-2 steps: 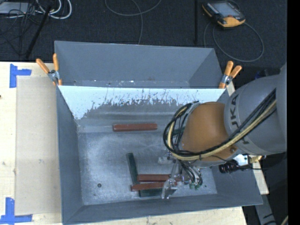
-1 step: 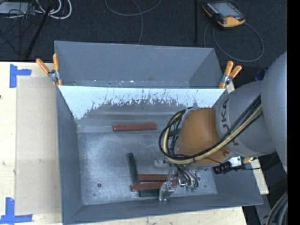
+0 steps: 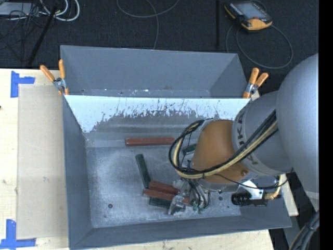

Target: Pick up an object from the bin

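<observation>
My gripper [image 3: 183, 202] is low in the bin's front right part, under the orange wrist cover. Its tips sit at the right end of a small pile of flat bars: two reddish-brown bars [image 3: 162, 190] lying side by side and a dark green bar [image 3: 157, 202] beneath them. Another dark green bar [image 3: 142, 170] leans away from the pile toward the back left. The gripper's tips are crowded by cables and the bars' ends.
A long reddish-brown bar [image 3: 150, 140] lies alone near the bin's back wall. The arm and its cables cover the bin's right side. Bare floor stretches over the left third of the bin.
</observation>
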You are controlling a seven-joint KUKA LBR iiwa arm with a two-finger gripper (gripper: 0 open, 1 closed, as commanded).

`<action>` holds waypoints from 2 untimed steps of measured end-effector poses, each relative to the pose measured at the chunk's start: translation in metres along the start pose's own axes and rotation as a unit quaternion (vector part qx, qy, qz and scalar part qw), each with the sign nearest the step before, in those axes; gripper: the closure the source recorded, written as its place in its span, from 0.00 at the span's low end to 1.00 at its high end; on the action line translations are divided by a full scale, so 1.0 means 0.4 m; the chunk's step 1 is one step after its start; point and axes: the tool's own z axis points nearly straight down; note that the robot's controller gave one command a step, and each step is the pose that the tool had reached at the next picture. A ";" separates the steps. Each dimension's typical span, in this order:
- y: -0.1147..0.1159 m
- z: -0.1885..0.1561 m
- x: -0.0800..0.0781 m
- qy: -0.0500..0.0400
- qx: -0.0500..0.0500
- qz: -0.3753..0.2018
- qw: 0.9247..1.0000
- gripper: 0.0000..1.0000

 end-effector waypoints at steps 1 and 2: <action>0.000 0.000 0.000 0.000 0.000 0.000 1.000 1.00; 0.000 0.000 0.000 0.000 0.000 0.000 1.000 1.00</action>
